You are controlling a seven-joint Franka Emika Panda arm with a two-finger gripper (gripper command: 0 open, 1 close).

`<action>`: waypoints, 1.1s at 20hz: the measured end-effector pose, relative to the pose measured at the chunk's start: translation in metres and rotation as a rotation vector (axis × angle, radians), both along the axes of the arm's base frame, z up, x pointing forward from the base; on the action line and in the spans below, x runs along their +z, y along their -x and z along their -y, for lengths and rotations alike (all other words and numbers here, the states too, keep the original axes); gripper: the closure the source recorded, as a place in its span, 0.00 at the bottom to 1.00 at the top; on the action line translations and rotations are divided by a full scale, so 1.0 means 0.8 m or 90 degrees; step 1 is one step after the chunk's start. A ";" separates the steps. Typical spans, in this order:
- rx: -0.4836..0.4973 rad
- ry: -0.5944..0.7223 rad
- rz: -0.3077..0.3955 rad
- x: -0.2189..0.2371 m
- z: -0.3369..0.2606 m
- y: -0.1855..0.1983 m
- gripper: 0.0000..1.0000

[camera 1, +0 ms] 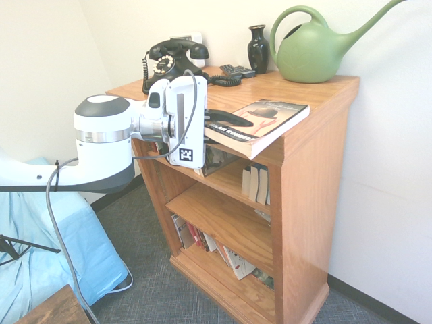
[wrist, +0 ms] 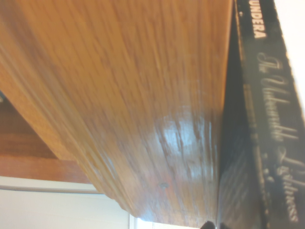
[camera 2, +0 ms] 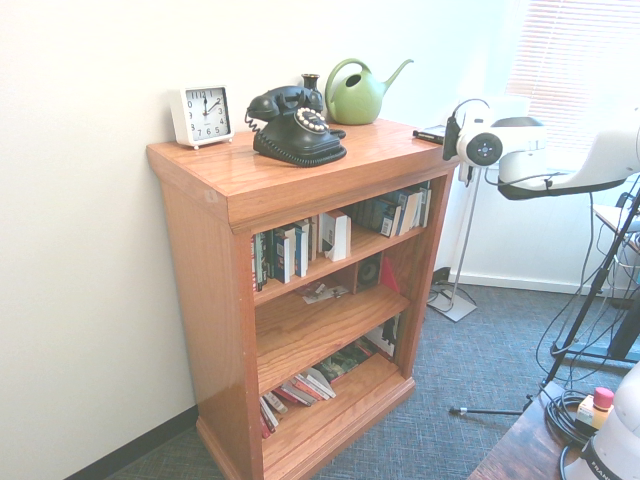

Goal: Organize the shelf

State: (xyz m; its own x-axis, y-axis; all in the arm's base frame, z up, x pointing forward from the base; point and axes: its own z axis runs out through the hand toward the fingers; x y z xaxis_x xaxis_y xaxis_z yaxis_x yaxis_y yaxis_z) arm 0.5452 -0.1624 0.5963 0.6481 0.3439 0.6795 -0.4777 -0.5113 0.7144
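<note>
Bookcase (camera 1: pixel 311 196): centre to lower right
Telephone (camera 1: pixel 165 66), vase (camera 1: pixel 258 50), watering can (camera 1: pixel 312 54): upper frame, behind paperback (camera 1: pixel 260 125)
Arm (camera 1: pixel 102 145): level, from left
Gripper (camera 1: pixel 233 131): at paperback's edge; cannot tell whether open or gripping it

- The spout of the green watering can (camera 1: pixel 314 54) is cut off by the top edge of the first exterior view.
- The white clock (camera 1: pixel 196 39) is mostly hidden behind the rotary-style telephone (camera 1: pixel 164 65) there; its dial cannot be seen.
- In the second exterior view, the lower part of the black vase (camera 2: pixel 311 82) is hidden by the telephone.
- The print on the paperback (camera 2: pixel 428 135) is too small to be read in that view.
- On the paperback's spine, the author's name is cut off in the wrist view and the title lettering is blurred.
- The titles of the shelved books (camera 2: pixel 290 250) are too small to be read.
</note>
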 end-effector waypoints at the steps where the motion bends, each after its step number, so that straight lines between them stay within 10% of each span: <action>1: 0.000 0.000 0.001 0.001 0.000 0.000 1.00; 10: -0.036 -0.058 0.038 0.026 0.000 0.025 1.00; 22: -0.070 -0.331 0.145 0.080 -0.026 0.183 1.00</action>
State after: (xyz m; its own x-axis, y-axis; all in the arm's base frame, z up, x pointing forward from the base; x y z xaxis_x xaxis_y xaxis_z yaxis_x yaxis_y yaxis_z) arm 0.3988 -0.1414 0.6601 0.4782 -0.1332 0.8681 -0.6602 -0.7064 0.2553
